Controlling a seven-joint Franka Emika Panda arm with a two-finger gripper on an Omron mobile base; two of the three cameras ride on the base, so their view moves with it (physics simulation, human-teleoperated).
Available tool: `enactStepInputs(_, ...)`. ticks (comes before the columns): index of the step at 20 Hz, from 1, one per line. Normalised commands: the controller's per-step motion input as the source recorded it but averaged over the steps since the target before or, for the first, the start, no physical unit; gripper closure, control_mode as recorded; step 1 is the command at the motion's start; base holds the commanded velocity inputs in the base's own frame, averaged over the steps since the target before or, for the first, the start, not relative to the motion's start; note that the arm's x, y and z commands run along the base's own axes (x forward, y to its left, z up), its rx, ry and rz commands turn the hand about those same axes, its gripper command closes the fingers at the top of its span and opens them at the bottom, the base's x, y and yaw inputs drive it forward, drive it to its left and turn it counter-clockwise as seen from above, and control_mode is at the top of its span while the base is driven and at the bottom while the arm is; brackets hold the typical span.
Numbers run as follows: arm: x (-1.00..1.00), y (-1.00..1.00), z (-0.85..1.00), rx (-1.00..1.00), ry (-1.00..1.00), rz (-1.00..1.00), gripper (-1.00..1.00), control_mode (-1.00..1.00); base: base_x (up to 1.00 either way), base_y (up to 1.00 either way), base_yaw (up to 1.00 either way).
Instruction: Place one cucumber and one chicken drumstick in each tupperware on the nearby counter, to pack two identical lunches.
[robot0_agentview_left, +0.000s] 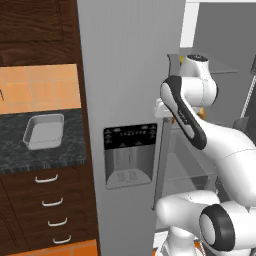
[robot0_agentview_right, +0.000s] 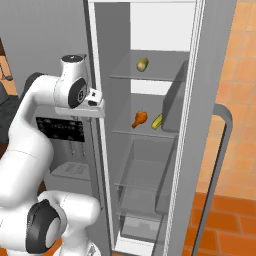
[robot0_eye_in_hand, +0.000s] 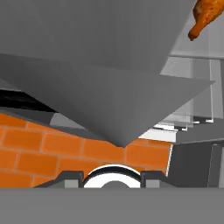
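Right base view, mid-frame: chicken drumstick (robot0_agentview_right: 140, 119) on the middle glass shelf of the open fridge (robot0_agentview_right: 150, 45), orange-brown, thick end up and to the right. Just right of it on the same shelf, a yellow-green cucumber (robot0_agentview_right: 157, 121), partly hidden behind a grey door bin. One shelf up, near the top centre of the frame, a second cucumber (robot0_agentview_right: 142, 64), lying alone. Lower down, clear drawers, stacked. White arm at frame left, wrist reaching the fridge's left wall at drumstick height; fingertips out of sight behind the wall.

Hand view, upper right corner: the drumstick (robot0_eye_in_hand: 204, 16) again, tapering end down-left, over pale glass shelf edges. Two dark finger tips at the bottom edge, well apart with nothing between them: gripper (robot0_eye_in_hand: 112, 177) open and empty. Orange tiled floor across the lower left.

Left base view, left of centre: one tupperware (robot0_agentview_left: 44, 131) standing empty on the speckled counter (robot0_agentview_left: 20, 155), dark wooden drawers with silver handles below. Closed fridge door mid-frame carrying a dispenser panel (robot0_agentview_left: 129, 155); small pale marks on its black upper strip, too fine to read. No legible brand or label elsewhere. Arm rising from lower right, elbow bent toward the fridge opening
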Motion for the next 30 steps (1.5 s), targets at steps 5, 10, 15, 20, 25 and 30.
enactStepInputs(5, -0.36, -0.46, 0.0, 0.0, -0.3, 0.0, -1.0, -1.0, 0.0, 0.0, 0.0)
enactStepInputs(10, -1.0, -0.99, 0.0, 0.0, -0.61, -0.01, -1.0, -1.0, 0.0, 0.0, 0.0)
enactStepInputs(15, -0.52, -1.0, 0.0, 0.04, -0.28, -0.11, -1.0, -1.0, 0.0, 0.0, 0.0)
enactStepInputs(20, 0.35, -0.6, 0.09, 0.11, -0.07, -0.06, -1.0, -1.0, 0.0, 0.0, 0.0)
enactStepInputs(25, 0.94, -0.18, 0.08, 0.03, 0.09, -0.19, -1.0, -1.0, 0.0, 0.0, 0.0)
enactStepInputs(30, 0.95, -0.11, 0.0, -0.01, 0.26, -0.2, -1.0, -1.0, 0.0, 0.0, 0.0)
